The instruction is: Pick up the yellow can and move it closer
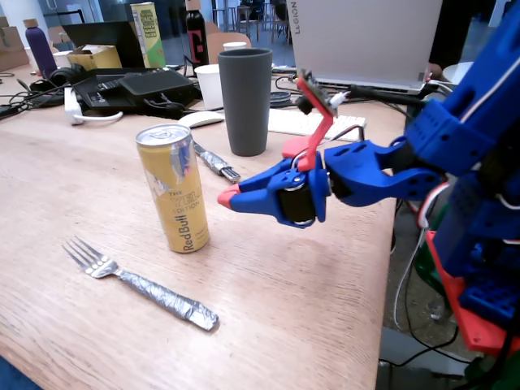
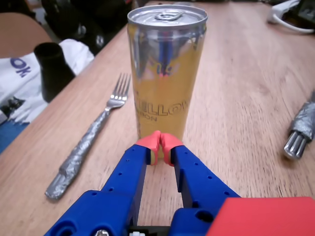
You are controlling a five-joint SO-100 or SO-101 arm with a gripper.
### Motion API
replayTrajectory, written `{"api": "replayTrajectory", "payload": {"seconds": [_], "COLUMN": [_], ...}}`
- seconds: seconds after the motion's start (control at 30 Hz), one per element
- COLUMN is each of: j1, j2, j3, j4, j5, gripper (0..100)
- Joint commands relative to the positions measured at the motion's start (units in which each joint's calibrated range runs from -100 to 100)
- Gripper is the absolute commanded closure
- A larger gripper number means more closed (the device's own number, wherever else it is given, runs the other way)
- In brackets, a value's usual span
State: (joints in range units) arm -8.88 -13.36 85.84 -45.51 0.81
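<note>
The yellow can (image 1: 173, 188) stands upright on the wooden table, gold with a silver top and dark lettering near its base. In the wrist view the yellow can (image 2: 165, 73) fills the centre, directly ahead of the fingers. My blue gripper (image 1: 228, 197) with red tips hovers just right of the can in the fixed view, a short gap away and a little above the table. The gripper (image 2: 160, 146) is shut, its red tips pressed together with nothing between them, pointing at the can's lower half.
A fork (image 1: 140, 282) with a foil-wrapped handle lies in front of the can. A second foil-wrapped utensil (image 1: 214, 162) lies behind it. A tall dark grey tumbler (image 1: 244, 100) stands further back, with a laptop (image 1: 361, 41), white cup and desk clutter beyond. The table edge (image 1: 382, 268) runs on the right.
</note>
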Motion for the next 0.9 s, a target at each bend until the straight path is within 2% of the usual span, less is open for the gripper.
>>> {"api": "replayTrajectory", "payload": {"seconds": [0.0, 0.07, 0.27, 0.37, 0.47, 0.57, 0.87], "j1": [0.25, 0.25, 0.42, 0.59, 1.09, 6.17, 8.37], "j2": [-1.13, -1.13, -1.13, -0.79, -0.28, -0.02, 15.16], "j3": [-0.19, -0.28, 0.0, -0.66, -2.17, -6.89, -22.56], "j4": [-0.88, -0.88, -0.72, -0.63, -0.39, 0.02, 0.02], "j5": [0.39, 1.71, 1.95, 1.95, 2.1, 2.44, 2.59], "gripper": [99, 95, 62, 50, 48, 48, 48]}}
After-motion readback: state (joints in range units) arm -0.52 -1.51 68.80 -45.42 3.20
